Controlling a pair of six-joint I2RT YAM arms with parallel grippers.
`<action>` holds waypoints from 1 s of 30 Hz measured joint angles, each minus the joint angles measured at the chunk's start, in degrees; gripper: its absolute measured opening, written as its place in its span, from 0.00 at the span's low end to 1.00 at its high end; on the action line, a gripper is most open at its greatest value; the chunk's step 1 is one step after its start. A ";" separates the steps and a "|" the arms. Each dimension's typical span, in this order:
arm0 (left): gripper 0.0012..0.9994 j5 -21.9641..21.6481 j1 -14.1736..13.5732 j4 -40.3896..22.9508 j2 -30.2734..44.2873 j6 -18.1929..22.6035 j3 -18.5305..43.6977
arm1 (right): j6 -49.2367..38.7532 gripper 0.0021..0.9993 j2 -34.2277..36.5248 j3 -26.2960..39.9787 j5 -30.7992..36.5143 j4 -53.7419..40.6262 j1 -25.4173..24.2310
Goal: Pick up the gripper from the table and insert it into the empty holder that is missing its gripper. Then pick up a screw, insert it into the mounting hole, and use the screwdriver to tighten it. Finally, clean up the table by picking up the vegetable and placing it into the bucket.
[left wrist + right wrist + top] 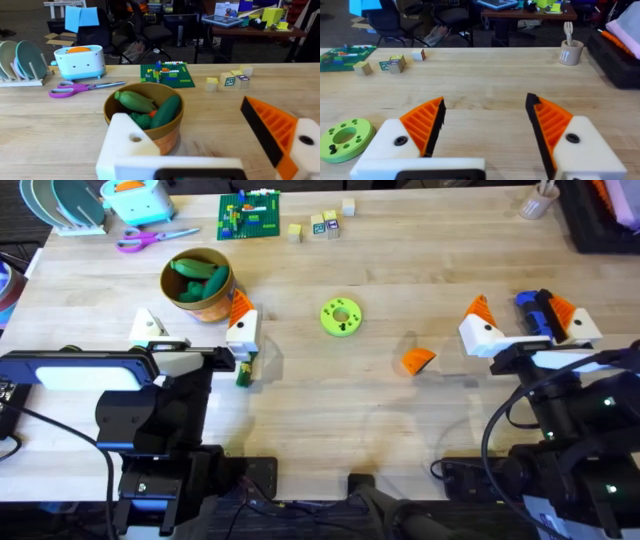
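The loose orange gripper (417, 360) lies on the table, right of centre. My left gripper (192, 315) is open, its fingers astride the near side of the tan bucket (197, 280) (150, 125), which holds larger green vegetables. Its left finger is the bare white holder (148, 328) (127, 145); the other finger carries an orange tip (270, 130). The small green vegetable (243, 370) lies just beside that finger. My right gripper (520, 310) (485, 107) is open, and the blue screwdriver (530, 305) shows between its fingers from overhead. I cannot make out a screw.
A flat green ring (341, 317) (345, 137) lies mid-table. At the back are scissors (155, 238), a green brick plate (250, 215), small blocks (320, 225) and a cup (535, 202). Bare wood lies between the arms.
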 joint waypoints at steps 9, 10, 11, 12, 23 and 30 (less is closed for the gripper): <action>0.99 0.02 0.02 -0.04 0.00 -0.06 0.00 | 0.00 0.99 0.00 0.02 0.02 -0.52 0.00; 0.99 0.09 0.00 -0.30 0.00 -0.35 0.02 | 0.20 0.99 0.00 0.02 0.02 -0.39 0.00; 0.99 0.24 0.01 -1.15 0.00 -0.77 0.08 | 0.81 0.99 0.00 0.02 0.00 -0.31 0.00; 0.99 0.31 0.01 -2.56 0.00 -1.17 0.29 | 1.62 0.99 0.00 0.08 0.02 -0.45 0.00; 0.99 5.59 0.00 -36.99 14.98 -2.98 28.18 | 4.23 0.99 9.21 21.25 -0.63 -25.62 0.00; 0.99 8.54 0.01 -52.09 32.38 -2.97 43.14 | 4.22 0.99 22.59 40.69 -0.65 -43.41 0.00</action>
